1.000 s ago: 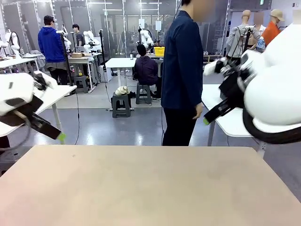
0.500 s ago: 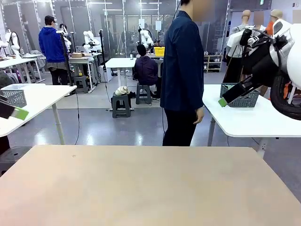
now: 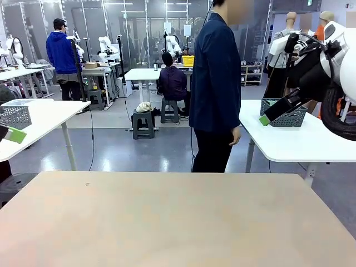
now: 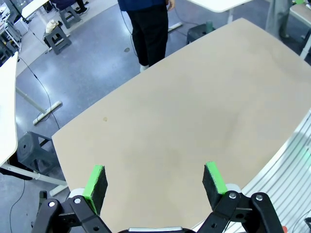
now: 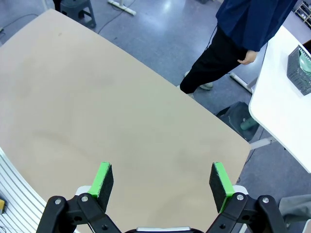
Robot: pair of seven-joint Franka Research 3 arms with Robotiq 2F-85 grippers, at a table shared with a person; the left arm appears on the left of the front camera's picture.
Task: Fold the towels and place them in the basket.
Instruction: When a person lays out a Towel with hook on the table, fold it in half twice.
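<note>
A dark grey mesh basket (image 3: 283, 113) with a light green towel in it stands on a white side table (image 3: 289, 142) at the right, beyond the beige table (image 3: 167, 217); one corner of the basket (image 5: 300, 68) shows in the right wrist view. My left gripper (image 4: 154, 178) is open and empty, high above the beige table (image 4: 184, 111); in the front view its green pad (image 3: 15, 134) peeks in at the left edge. My right gripper (image 5: 160, 180) is also open and empty above the table, raised at the right (image 3: 265, 119) in front of the basket.
A person in a dark blue jacket (image 3: 216, 83) stands side-on at the table's far edge, one hand (image 5: 248, 57) hanging down. Another grey mesh basket (image 3: 15, 114) sits on a white table at the left. Stools stand on the floor around the table.
Both arms have drawn back outward and upward: the left gripper has slid to the left edge, and the right arm has risen to the right, uncovering the basket. Both stay open.
</note>
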